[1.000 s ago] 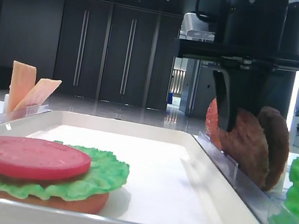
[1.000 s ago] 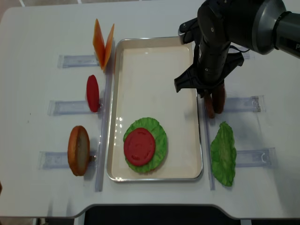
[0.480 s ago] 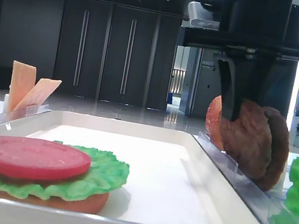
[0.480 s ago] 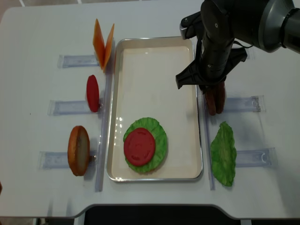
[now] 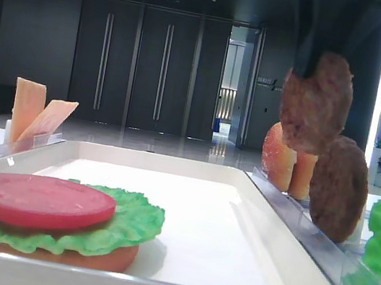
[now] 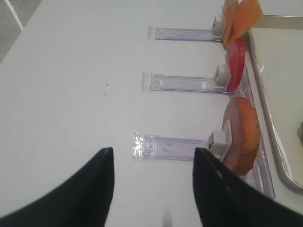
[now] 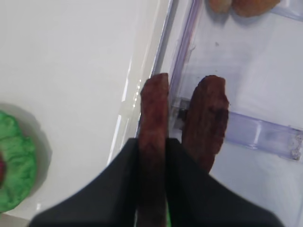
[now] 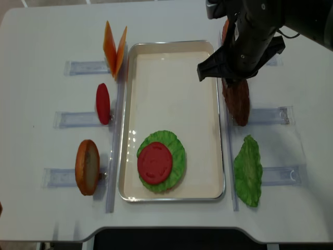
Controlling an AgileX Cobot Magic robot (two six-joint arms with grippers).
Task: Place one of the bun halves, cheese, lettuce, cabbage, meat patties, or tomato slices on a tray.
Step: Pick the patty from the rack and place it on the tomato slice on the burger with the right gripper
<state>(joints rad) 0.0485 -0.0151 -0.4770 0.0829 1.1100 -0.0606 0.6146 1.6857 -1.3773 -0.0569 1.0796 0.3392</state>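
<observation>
Large shallow white tray [image 5: 285, 231], lower frame: bun base, lettuce, tomato stacked. Round dark brown grainy meat patty [image 5: 316, 101], upper right, pinched edge-on by right gripper [image 7: 152, 189]; risk: slipping, or snagging second patty [image 5: 339, 188].

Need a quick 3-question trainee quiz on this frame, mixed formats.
1. True or false: the right gripper holds a patty lifted clear of its rack.
2. What tops the lettuce in the tray? A) cheese B) tomato slice C) patty
3. Fill in: the left gripper is ____.

Key: 1 true. 2 B, the tomato slice. 3 open, holding nothing.
</observation>
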